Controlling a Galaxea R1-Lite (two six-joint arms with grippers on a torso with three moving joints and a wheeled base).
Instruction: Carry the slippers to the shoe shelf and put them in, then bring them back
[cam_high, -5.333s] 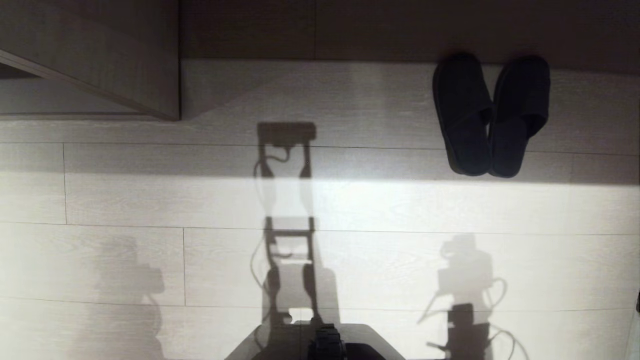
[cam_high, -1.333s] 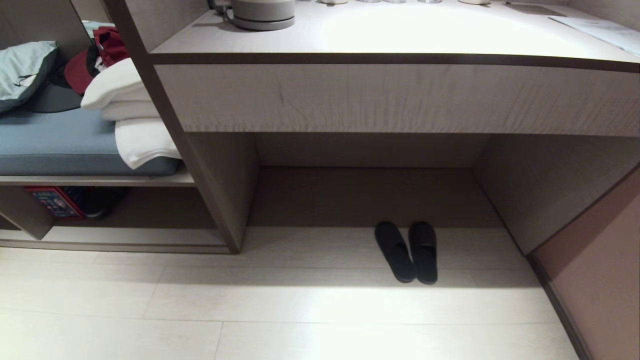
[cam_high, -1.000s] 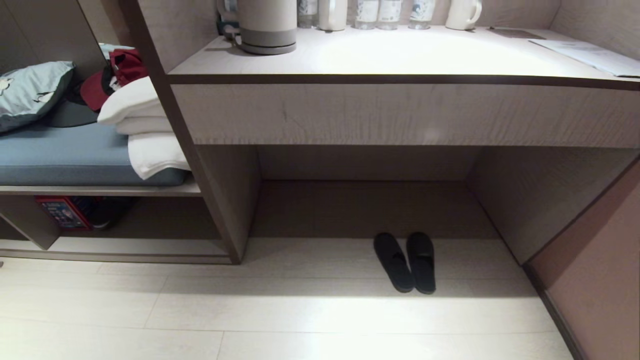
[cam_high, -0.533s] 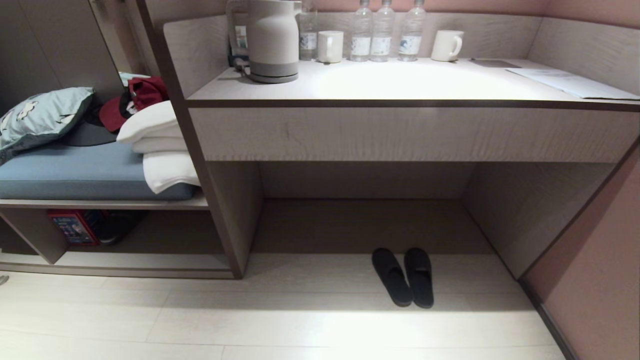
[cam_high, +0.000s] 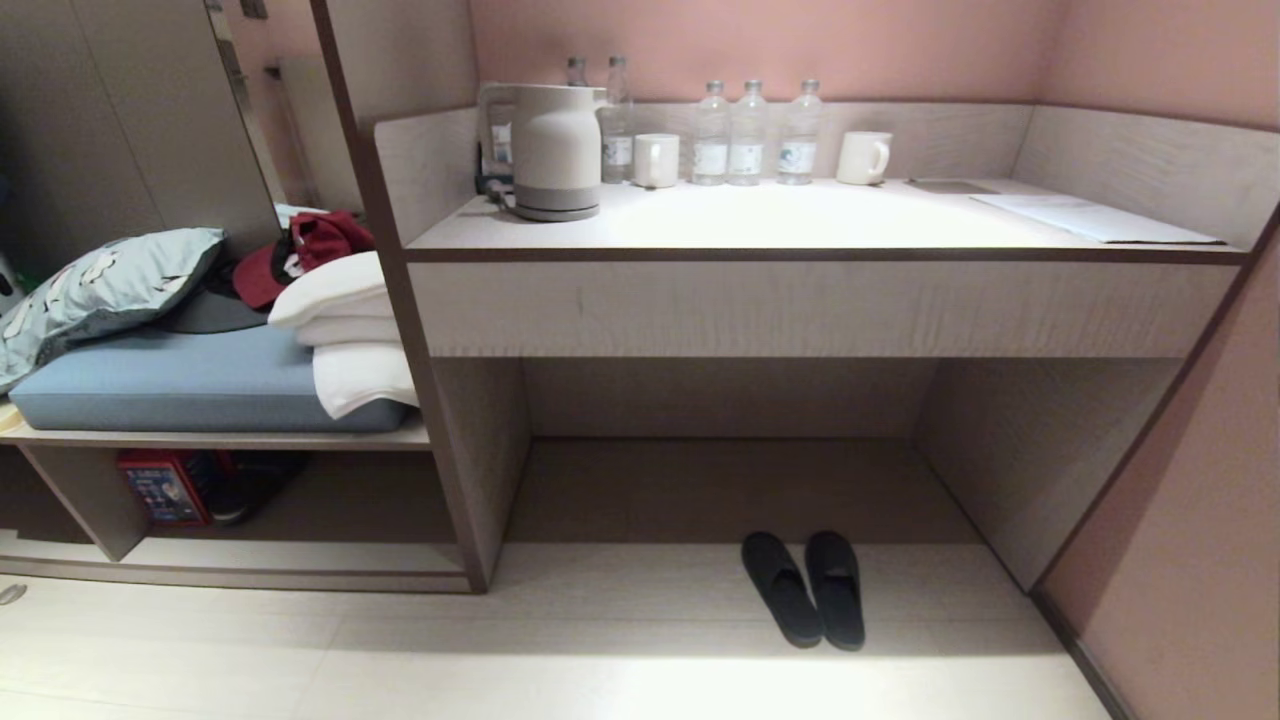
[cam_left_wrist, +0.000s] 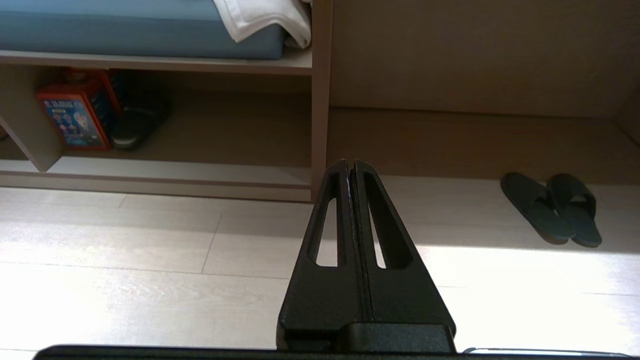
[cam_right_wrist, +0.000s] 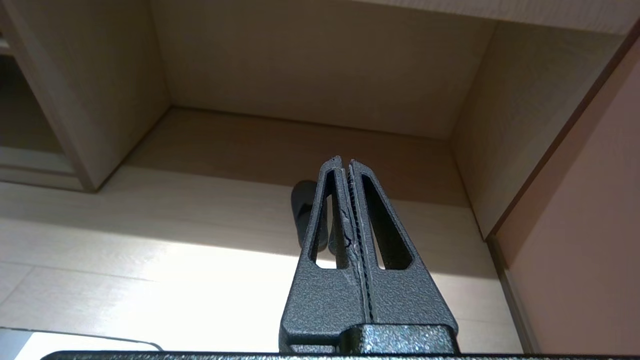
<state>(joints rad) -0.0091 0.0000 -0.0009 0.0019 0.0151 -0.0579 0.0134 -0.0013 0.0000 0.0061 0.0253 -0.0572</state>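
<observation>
The flat matte-black backless slippers (cam_high: 803, 588) lie side by side on the pale plank floor (cam_high: 600, 660) at the desk kneehole's mouth. The grey-beige wood-grain shoe shelf (cam_high: 280, 560) stands to their left. Left gripper (cam_left_wrist: 348, 165) and right gripper (cam_right_wrist: 345, 162) are clenched, grasping nothing, above the floor.

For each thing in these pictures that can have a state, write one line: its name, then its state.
slippers: side by side on the floor, under the desk's front edge, not held.
shoe shelf: open-fronted, a red box and a dark shoe inside, no slippers.
left claw: shut, empty.
right claw: shut, empty.
kettle: upright on its base, lid on.
water bottles: upright in a row.
mugs: upright.
towels: folded, stacked.
</observation>
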